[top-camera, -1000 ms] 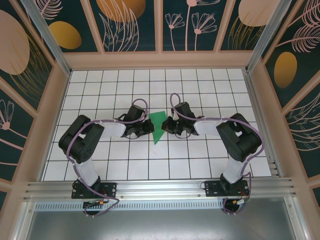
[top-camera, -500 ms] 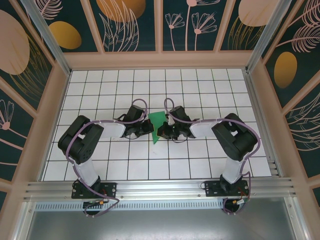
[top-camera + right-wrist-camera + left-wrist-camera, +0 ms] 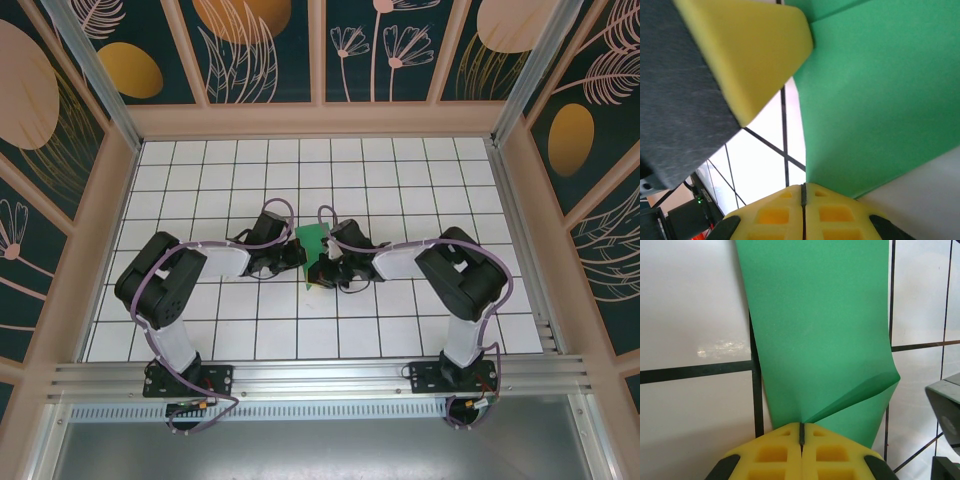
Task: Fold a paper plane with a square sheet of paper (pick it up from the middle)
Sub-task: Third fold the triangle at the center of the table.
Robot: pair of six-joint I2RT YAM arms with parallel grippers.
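Note:
The square sheet of paper (image 3: 312, 240) is a folded, narrower bright-green shape lying on the grid at mid-table. In the left wrist view the paper (image 3: 815, 325) runs away from my left gripper (image 3: 801, 427), which is shut with its tips against the paper's near end, where a raised flap begins. My left gripper (image 3: 303, 256) sits at the paper's left edge. My right gripper (image 3: 321, 271) is shut and lies over the paper's lower right part. Its yellow tips (image 3: 803, 187) rest at the paper's (image 3: 880, 90) edge. No green shows inside either slit.
One yellow finger (image 3: 747, 55) of the left gripper looms close at the upper left of the right wrist view. A dark part of the right gripper (image 3: 946, 399) shows at the left wrist view's right edge. White gridded tabletop (image 3: 250, 320) lies all round, inside raised walls.
My right gripper has slid left, from beside the paper's right edge onto its lower part, covering more green. The left gripper has stayed put.

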